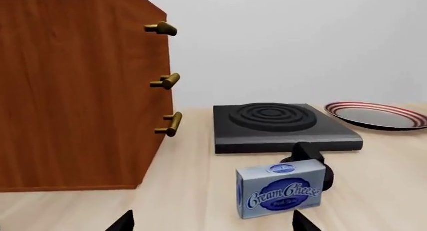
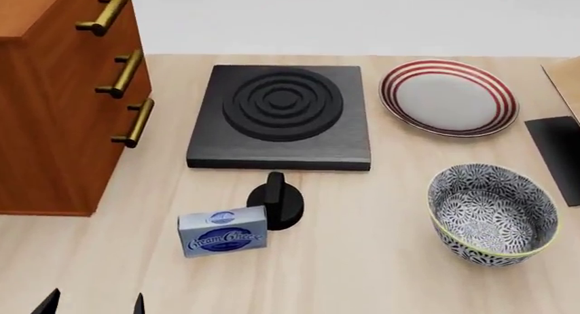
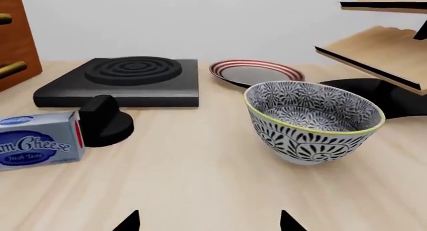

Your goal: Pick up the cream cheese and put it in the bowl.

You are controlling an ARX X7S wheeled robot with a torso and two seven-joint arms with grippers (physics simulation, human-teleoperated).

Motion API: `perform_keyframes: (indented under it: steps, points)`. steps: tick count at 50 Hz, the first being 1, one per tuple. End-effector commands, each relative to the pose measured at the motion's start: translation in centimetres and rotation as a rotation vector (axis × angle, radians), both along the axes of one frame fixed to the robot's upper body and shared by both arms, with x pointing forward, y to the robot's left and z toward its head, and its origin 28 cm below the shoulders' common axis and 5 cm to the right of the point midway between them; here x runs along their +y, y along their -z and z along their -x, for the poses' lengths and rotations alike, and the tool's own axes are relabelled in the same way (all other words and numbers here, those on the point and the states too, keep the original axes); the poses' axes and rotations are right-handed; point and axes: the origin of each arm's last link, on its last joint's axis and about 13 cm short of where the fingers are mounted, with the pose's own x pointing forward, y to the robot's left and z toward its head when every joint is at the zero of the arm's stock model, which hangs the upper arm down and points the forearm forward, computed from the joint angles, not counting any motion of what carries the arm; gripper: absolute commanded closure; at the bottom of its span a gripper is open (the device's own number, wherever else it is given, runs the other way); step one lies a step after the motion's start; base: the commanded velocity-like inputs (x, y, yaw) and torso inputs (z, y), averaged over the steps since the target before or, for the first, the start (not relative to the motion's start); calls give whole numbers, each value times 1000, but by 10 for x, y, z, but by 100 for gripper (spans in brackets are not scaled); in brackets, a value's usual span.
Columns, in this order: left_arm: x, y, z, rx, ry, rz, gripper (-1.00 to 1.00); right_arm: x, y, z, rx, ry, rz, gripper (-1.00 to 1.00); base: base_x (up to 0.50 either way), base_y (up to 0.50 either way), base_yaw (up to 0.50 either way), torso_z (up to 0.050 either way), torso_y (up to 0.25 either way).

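The left gripper [image 2: 94, 304] hangs near the front edge, fingertips apart, holding nothing; the right gripper [image 3: 210, 222] likewise. The small blue-grey cream cheese box [image 2: 223, 232] stands on the pale wooden tabletop [image 2: 363, 259], touching a black knob [image 2: 279, 202], left of the blue-patterned ceramic bowl [image 2: 494, 214].

All three feeds read bright and evenly lit; I see no single strong light source. Shadows are faint: only a soft darkening under the bowl [image 3: 313, 122] and beside the stove knob [image 2: 279, 202]. No glare, though the plate [image 1: 377, 114] looks dark and glossy in the left wrist view while it reads white from the head. Focus is sharp throughout, with no motion blur. Straight edges of the hotplate [image 2: 281, 117] stay straight, so I note no edge distortion.
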Motion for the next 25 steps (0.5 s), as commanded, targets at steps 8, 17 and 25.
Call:
perform_keyframes:
  steps: [8, 17, 25]
  points:
    - [0, 0, 0, 0, 0, -1, -100, 0, 0, 0, -1, -3, 4, -100, 215, 0, 0, 0, 0]
    - [0, 0, 0, -1, -1, 0, -100, 0, 0, 0, 0, -3, 4, -100, 214, 0, 0, 0, 0]
    - [0, 0, 0, -2, -1, 0, -100, 0, 0, 0, 0, -4, 4, -100, 214, 0, 0, 0, 0]
